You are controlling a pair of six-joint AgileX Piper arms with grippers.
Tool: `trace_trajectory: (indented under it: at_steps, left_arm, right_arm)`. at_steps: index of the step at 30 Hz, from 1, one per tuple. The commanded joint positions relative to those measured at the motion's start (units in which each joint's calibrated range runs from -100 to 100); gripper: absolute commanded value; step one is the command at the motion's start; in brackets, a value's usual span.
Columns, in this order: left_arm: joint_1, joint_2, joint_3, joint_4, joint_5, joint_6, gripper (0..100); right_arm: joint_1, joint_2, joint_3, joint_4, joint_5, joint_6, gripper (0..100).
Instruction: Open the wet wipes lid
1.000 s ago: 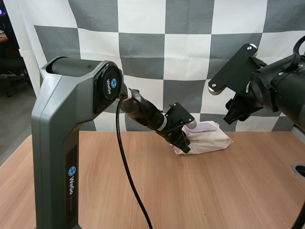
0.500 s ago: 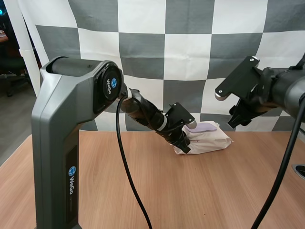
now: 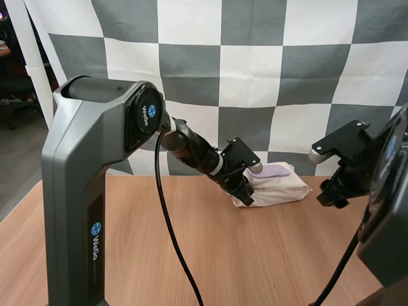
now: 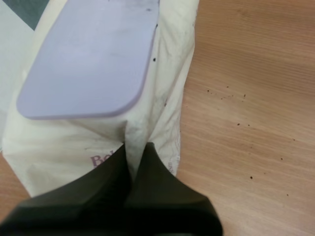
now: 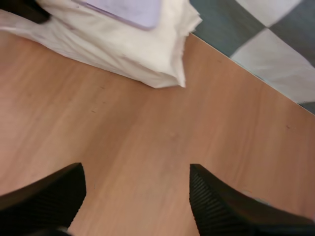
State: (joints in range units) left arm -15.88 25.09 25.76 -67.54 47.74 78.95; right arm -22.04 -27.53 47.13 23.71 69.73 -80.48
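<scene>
Since a second ago the right gripper (image 3: 330, 194) has dropped closer to the table, fingers wide apart, just right of the soft white wet wipes pack (image 3: 280, 188) at the wooden table's (image 3: 255, 255) far edge. The flat lilac plastic lid (image 3: 275, 170) is still down. The left gripper (image 3: 244, 194) has its fingers together, tips on the pack's left end. Bare table on the right side, so the approach looks open.

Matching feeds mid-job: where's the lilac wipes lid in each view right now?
High view: the lilac lid lies atop the pack of wet wipes, just beyond the left gripper.
Left wrist view: the lid lies flat on the pack, right past the left gripper's tips.
Right wrist view: the lid is on the pack, across bare table from the open right gripper.
Shared landmark: the pack's cream wrapper.
</scene>
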Motion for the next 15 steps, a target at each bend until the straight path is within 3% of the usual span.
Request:
trace_trajectory:
  at_steps: [1, 8, 15]
  left_arm:
    - [0.0, 0.0, 0.0, 0.1, 0.1, 0.0, 0]
    - [0.0, 0.0, 0.0, 0.5, 0.1, -0.1, 0]
    - [0.0, 0.0, 0.0, 0.6, 0.1, -0.1, 0]
  right_arm:
    - [1.7, 0.9, -0.1, 25.5, -2.2, -19.5, 100]
    - [6.5, 2.7, -0.1, 21.8, -15.0, -19.5, 100]
    - [7.1, 6.7, -2.5, 20.9, -18.3, -19.5, 100]
